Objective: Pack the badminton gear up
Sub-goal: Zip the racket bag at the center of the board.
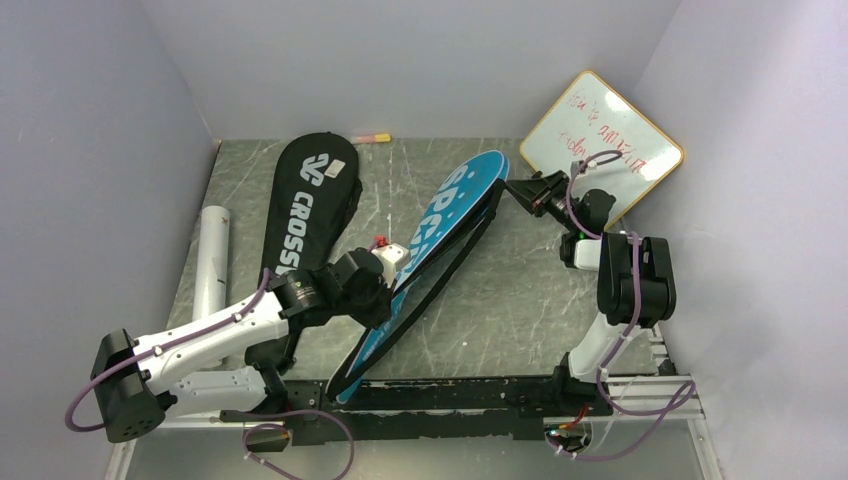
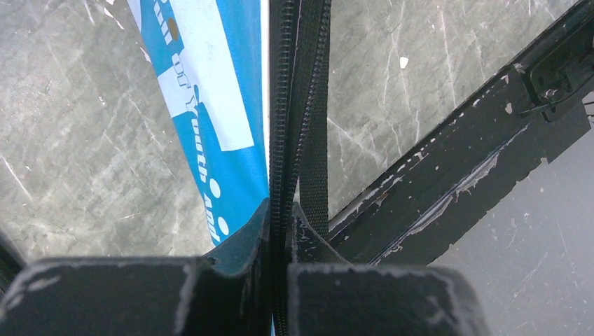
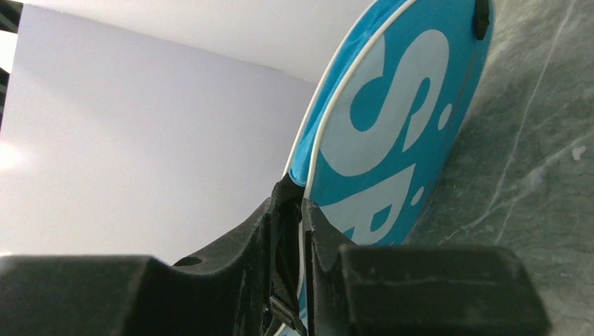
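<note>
- You have the blue bag (image 1: 440,240) in the middle of the worktop (image 1: 520,290). It is tipped up on its long edge and runs on a diagonal from the near rail (image 1: 450,395) to the far right. Its white-lettered face is turned to the left.
- Your left claw (image 1: 385,270) meets the blue bag about halfway along, from the left side. In the left wrist view the left claw (image 2: 280,231) is pressed together on the black zip (image 2: 284,105) at the bag's edge. The blue bag's printed face (image 2: 210,126) lies just left of it, and a black strap (image 2: 315,140) runs alongside the zip on the right.
- Your right claw (image 1: 512,190) is at the wide head end of the blue bag, on its right rim. In the right wrist view the right claw (image 3: 298,203) is drawn in close and pinches the bag's dark rim. The white piping and the big white letters of the blue bag (image 3: 392,140) rise just past the fingers (image 3: 434,287).
- The black bag (image 1: 305,200) lies flat to the left of the blue bag, apart from it. Its white lettering faces up, and its narrow end passes under your left arm.
- A white tube (image 1: 212,260) lies further left of the blue bag, beyond the black bag and against the left wall.
- A whiteboard (image 1: 610,140) with red writing leans in the far right corner, behind the blue bag's head end and your right claw.
- A small pink-and-yellow marker (image 1: 372,138) lies at the back wall, far left of the blue bag's head.
</note>
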Robot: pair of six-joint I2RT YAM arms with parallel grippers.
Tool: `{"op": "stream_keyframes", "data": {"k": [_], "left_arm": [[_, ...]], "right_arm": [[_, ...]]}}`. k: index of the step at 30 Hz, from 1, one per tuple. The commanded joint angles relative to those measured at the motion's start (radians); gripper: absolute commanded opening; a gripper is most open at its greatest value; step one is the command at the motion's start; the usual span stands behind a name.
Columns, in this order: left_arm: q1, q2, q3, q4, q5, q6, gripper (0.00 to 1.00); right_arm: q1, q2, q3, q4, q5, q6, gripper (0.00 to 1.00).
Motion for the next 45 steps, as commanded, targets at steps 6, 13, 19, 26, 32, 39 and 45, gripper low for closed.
{"op": "stream_keyframes", "data": {"k": [6, 13, 19, 26, 32, 39, 45], "left_arm": [[0.007, -0.031, 0.009, 0.066, 0.017, 0.017, 0.05], [0.014, -0.029, 0.008, 0.069, 0.022, 0.020, 0.05], [0.028, -0.023, -0.001, 0.089, 0.041, 0.018, 0.05], [0.042, -0.011, -0.012, 0.111, 0.068, 0.018, 0.05], [0.047, -0.008, -0.018, 0.115, 0.072, 0.018, 0.05], [0.053, -0.011, -0.029, 0.125, 0.070, 0.016, 0.05], [0.054, -0.002, -0.027, 0.129, 0.061, 0.018, 0.05]], "right_arm": [[0.029, 0.016, 0.045, 0.058, -0.007, -0.009, 0.13], [0.029, -0.002, 0.022, 0.072, -0.005, 0.004, 0.00], [0.036, -0.064, -0.013, 0.022, -0.006, -0.034, 0.00], [0.108, -0.177, -0.088, -0.105, 0.011, -0.138, 0.00], [0.217, -0.288, -0.128, -0.209, 0.033, -0.220, 0.00], [0.385, -0.458, -0.106, -0.559, 0.127, -0.470, 0.00], [0.526, -0.564, -0.073, -0.751, 0.192, -0.653, 0.00]]}}
